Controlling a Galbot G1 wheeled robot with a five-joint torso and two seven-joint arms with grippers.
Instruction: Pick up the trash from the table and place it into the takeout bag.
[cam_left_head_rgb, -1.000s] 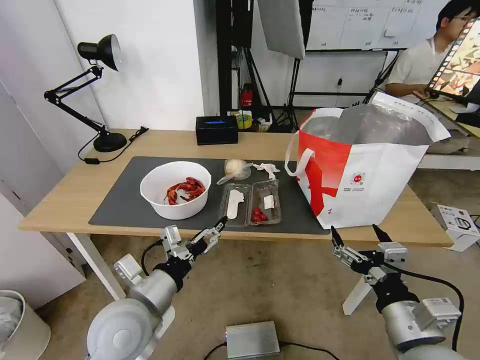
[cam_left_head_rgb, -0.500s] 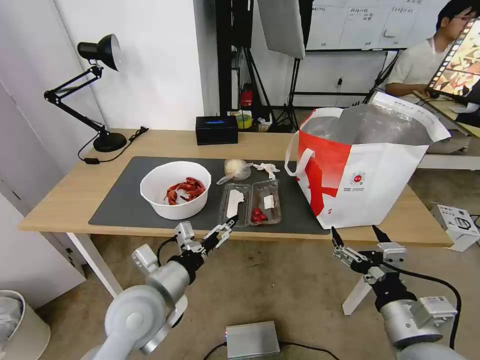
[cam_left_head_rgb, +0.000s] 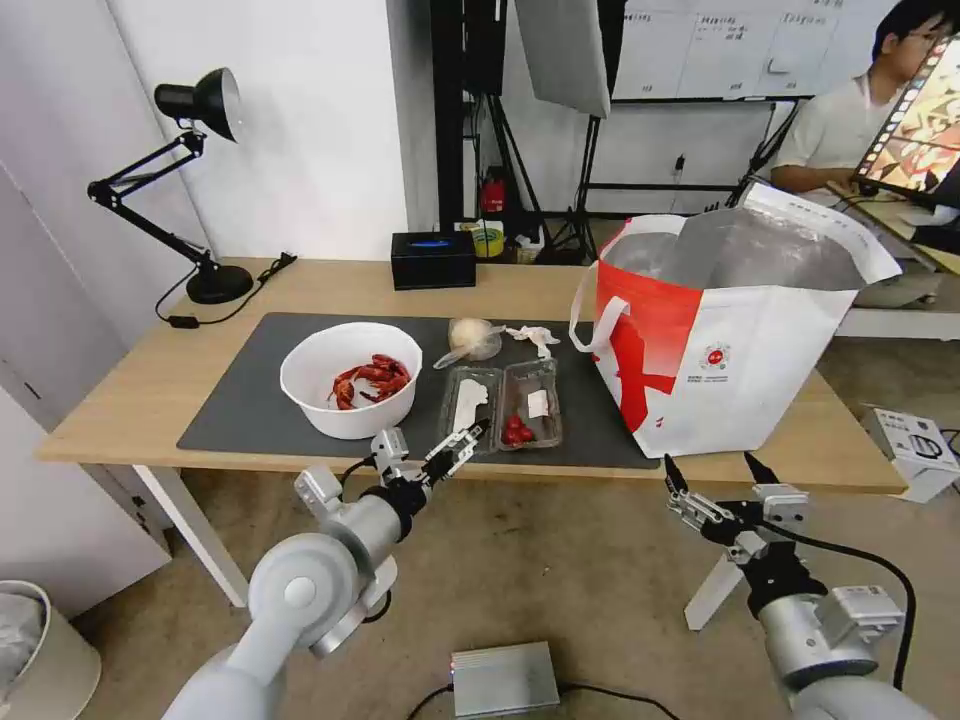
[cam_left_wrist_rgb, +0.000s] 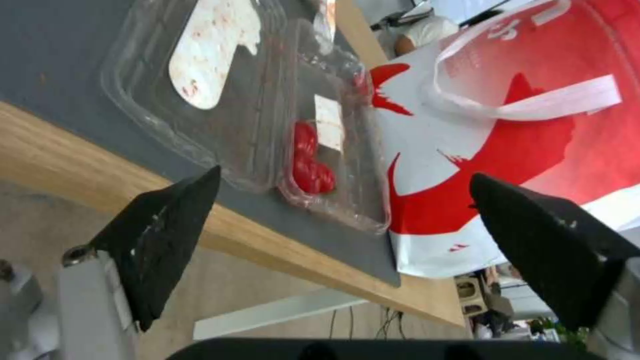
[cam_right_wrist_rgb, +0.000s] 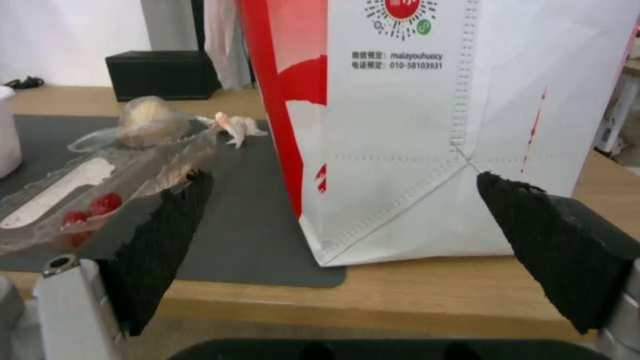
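Since 1 s ago the left claw (cam_left_head_rgb: 467, 447) has moved down and forward to the worktop's (cam_left_head_rgb: 140, 390) near edge, right at the near end of the tray (cam_left_head_rgb: 500, 405); right claw unchanged. Left claw fingers spread wide, holding nothing; in the left wrist view the claw (cam_left_wrist_rgb: 343, 192) has the tray (cam_left_wrist_rgb: 253, 100) between its 2 black tips, not touching it.

Left to right on the worktop: black desk lamp (cam_left_head_rgb: 195, 180) at far left corner. Dark grey mat (cam_left_head_rgb: 240, 400) carries the white bowl (cam_left_head_rgb: 350, 378) with red shells, near the mat's left half. Black tissue box (cam_left_head_rgb: 432, 259) behind the mat, off it. Clear bag with pale lump (cam_left_head_rgb: 472, 339) and crumpled tissue (cam_left_head_rgb: 532, 338) side by side at the mat's far edge, just behind the tray. Tray lies open, 2 halves flat, red bits in the right half. Takeout bag (cam_left_head_rgb: 720, 350) stands upright on the worktop's right end, mouth open, foil lining showing, its corner on the mat.

Right claw (cam_left_head_rgb: 718, 467) low in front of the worktop edge below the bag, fingers spread, empty; right wrist view shows the claw (cam_right_wrist_rgb: 340, 192) facing the bag (cam_right_wrist_rgb: 413, 125).
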